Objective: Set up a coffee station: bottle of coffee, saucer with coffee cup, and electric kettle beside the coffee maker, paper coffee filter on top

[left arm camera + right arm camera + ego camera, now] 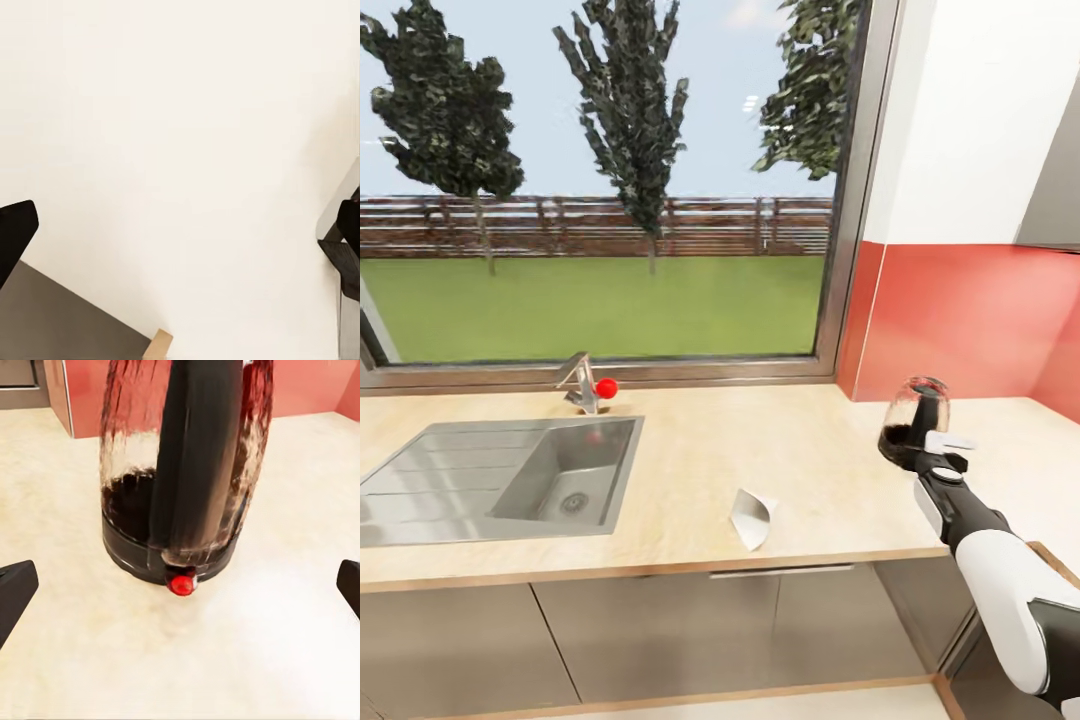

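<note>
Tan wood-grain kitchen countertop [800, 470] carries the electric kettle [916, 422] upright near its right end, by the red backsplash [960, 320]. Right gripper [180, 585] faces the kettle's black handle, jaws spread wide, not touching. Left gripper [180, 232] also gapes apart. The paper coffee filter [752, 517] lies near the counter's front edge, right of the sink [420, 500].

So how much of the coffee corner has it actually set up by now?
Nothing looks finished. In hand: the open right gripper faces the electric kettle, standing on the kitchen countertop, its handle not yet gripped. The paper coffee filter lies loose near the counter's front edge, still to be placed.
</note>
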Motion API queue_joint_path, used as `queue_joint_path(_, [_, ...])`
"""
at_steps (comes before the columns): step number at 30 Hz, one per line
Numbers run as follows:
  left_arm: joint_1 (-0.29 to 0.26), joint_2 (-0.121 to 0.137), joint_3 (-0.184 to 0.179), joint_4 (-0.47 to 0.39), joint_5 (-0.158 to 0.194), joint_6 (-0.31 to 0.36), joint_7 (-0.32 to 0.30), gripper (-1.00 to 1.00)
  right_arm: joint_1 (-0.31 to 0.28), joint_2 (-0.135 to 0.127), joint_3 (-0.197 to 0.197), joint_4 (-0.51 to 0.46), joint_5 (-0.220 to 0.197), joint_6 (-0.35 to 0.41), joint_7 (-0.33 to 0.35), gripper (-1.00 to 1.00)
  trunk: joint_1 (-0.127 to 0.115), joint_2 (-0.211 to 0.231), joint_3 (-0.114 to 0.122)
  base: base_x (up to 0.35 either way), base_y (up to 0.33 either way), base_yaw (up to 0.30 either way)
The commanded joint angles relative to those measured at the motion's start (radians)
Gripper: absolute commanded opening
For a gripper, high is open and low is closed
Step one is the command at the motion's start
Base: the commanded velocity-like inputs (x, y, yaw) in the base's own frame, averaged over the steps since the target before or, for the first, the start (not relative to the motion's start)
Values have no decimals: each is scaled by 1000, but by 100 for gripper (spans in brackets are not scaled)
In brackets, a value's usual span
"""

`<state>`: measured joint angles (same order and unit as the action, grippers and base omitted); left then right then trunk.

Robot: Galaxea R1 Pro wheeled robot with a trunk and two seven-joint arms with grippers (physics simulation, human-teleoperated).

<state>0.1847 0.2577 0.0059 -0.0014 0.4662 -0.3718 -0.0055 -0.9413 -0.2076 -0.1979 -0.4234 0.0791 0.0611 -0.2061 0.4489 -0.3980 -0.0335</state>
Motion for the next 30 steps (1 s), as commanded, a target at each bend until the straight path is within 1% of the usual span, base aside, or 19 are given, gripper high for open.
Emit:
queue_joint_path(1, [0, 0, 0, 0, 2, -2, -1, 100, -1, -1, -3, -2, 8, 7, -1, 100, 1, -2, -2, 269, -77, 0])
queue_joint_path(7, [-1, 0, 0, 0, 2, -1, -1, 100, -1, -14, -3, -2, 8, 16, -1, 100, 1, -2, -2, 119, -32, 0])
queue_joint_path(15, [0, 0, 1, -1, 2, 0, -1, 100, -1, -15, -4, -6, 9, 31, -1, 100, 1, -2, -2, 33, -16, 0])
queue_joint_path(19, [0, -1, 2, -2, 2, 9, -1, 100, -1, -12, -5, -6, 6, 32, -1, 100, 1, -2, -2, 157, -135, 0])
queue_joint_path(30, [0, -3, 2, -2, 2, 10, -1, 100, -1, 3, -5, -6, -8, 33, -1, 100, 1, -2, -2, 16, -14, 0])
